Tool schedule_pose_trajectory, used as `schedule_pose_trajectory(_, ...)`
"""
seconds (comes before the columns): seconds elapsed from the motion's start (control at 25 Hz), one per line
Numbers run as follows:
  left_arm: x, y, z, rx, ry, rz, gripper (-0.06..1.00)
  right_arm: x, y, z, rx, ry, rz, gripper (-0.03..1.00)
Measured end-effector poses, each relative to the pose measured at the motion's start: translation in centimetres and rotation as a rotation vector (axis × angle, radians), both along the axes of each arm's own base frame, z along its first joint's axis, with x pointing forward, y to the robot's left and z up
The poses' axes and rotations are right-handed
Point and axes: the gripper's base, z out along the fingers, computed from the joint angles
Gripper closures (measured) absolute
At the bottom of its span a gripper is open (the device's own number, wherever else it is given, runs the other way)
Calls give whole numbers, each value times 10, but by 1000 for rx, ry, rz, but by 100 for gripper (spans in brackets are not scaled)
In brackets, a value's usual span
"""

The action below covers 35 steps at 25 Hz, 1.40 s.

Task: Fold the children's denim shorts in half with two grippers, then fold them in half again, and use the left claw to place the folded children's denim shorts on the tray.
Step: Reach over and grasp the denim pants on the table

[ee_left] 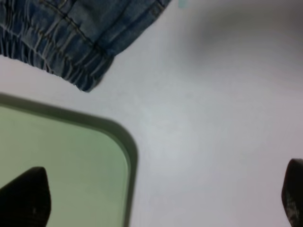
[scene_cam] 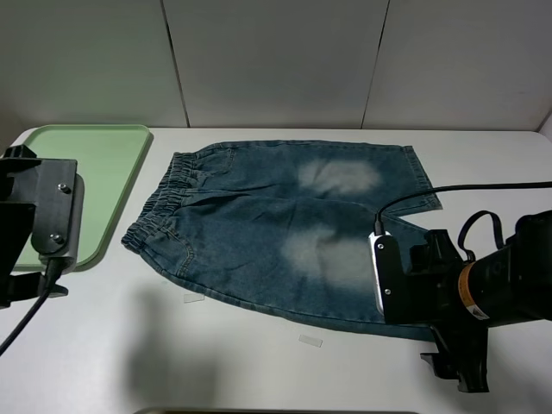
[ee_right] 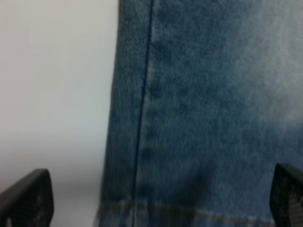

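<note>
The children's denim shorts point(scene_cam: 285, 228) lie spread flat on the white table, waistband toward the tray, legs to the right. The green tray point(scene_cam: 103, 172) sits at the far left and holds nothing. My left gripper point(ee_left: 158, 201) is open and empty above the tray's near right corner point(ee_left: 125, 142), with the waistband corner point(ee_left: 71, 61) a little way off. My right gripper point(ee_right: 156, 201) is open and empty just above the near leg of the shorts point(ee_right: 203, 104), close to its side seam and hem. In the high view both arms hide their own fingers.
The left arm's body point(scene_cam: 34, 220) covers the tray's near end. The right arm point(scene_cam: 466, 289) and its cable lie over the shorts' lower right corner. Two small clear strips point(scene_cam: 194, 298) point(scene_cam: 310, 341) lie on the table point(scene_cam: 259, 362) in front of the shorts.
</note>
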Motion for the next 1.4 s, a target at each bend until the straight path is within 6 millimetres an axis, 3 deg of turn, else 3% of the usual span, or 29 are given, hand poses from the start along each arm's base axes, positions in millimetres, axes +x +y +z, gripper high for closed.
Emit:
schedule_pose_trajectory(0.28, 10, -4, -8, 2, -27, -33, -3, 4, 3, -21, -28, 28, -7, 27)
schedule_pose_trajectory(0.56, 13, -5, -7, -7, -54, -36, -3, 6, 4, -22, -55, 15, 30, 27)
schedule_pose_trajectory(0.8, 12, -5, -8, -5, -55, -40, -3, 13, -5, -22, -55, 8, -60, 27)
schedule_pose_trajectory(1.08, 7, -4, -46, 70, -22, -183, -3, 17, -10, -21, -45, 4, -120, 27)
schedule_pose_trajectory(1.4, 27, -12, -81, 54, -78, -212, -3, 18, -10, -21, -44, 4, -122, 27)
